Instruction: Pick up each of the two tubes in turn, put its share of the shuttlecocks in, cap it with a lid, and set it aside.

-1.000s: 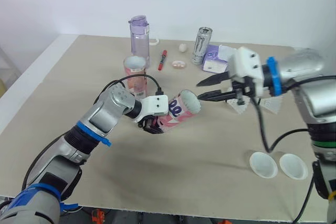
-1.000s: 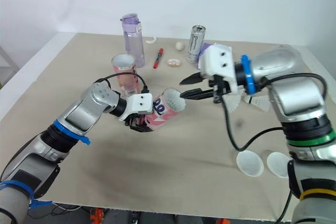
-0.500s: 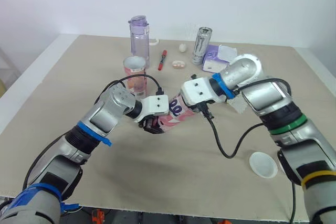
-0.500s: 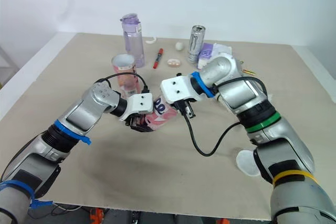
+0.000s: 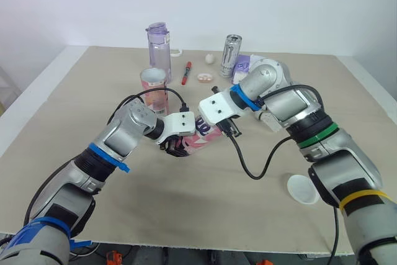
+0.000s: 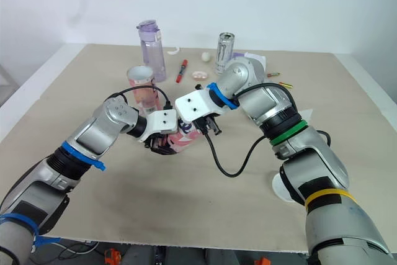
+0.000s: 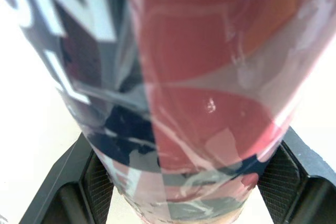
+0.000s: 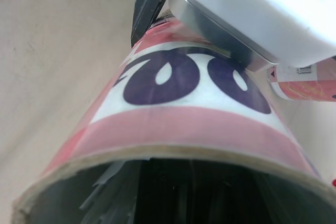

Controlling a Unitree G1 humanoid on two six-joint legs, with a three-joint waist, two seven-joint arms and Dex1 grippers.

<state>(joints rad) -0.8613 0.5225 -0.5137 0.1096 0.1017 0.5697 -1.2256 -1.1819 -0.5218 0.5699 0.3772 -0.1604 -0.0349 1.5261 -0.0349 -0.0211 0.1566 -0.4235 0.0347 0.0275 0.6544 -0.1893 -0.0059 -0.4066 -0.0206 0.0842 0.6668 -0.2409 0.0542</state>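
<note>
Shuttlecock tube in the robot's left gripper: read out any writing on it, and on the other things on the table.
"00", purple, on the shuttlecock tube.
"ON", white, partly cut off, on the same tube.
Print on the energy can, second tube and water bottle: too small to read.

My right gripper (image 5: 218,127), a second ago already close to the tube (image 8: 194,82), has swung in and now sits right at its open mouth.

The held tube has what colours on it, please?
The tube is pink and white with purple lettering; right wrist view.
</note>
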